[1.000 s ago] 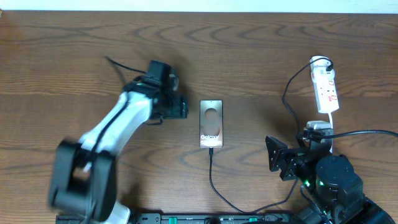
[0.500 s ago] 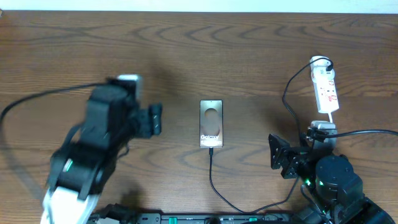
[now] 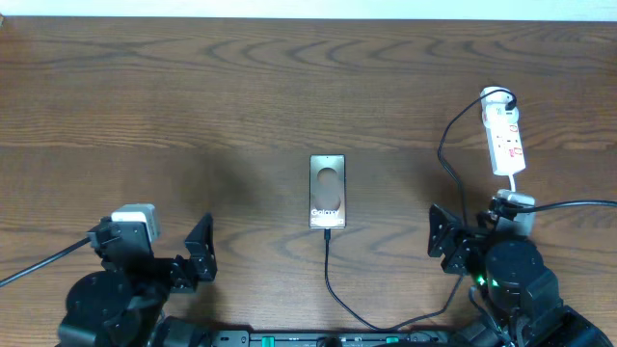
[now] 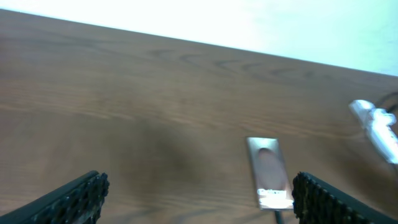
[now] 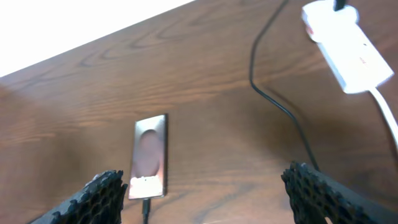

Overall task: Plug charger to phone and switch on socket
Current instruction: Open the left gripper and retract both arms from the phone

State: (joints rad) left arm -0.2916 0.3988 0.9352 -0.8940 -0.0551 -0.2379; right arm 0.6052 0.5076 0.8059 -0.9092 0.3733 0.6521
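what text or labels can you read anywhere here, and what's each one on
"Galaxy": white lettering on the face of the phone, near the end where the cable goes in, legible in the overhead view.
Red markings on the white power strip: too small to read.
In both wrist views the phone's lettering is too blurred to read.
No other text is visible.

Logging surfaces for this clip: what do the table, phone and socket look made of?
The table looks like dark brown wood or wood-look laminate, grain lines visible, low sheen. The phone is a smooth brownish-grey slab, probably glass or plastic, with white lettering. The socket looks like white moulded plastic with red markings.
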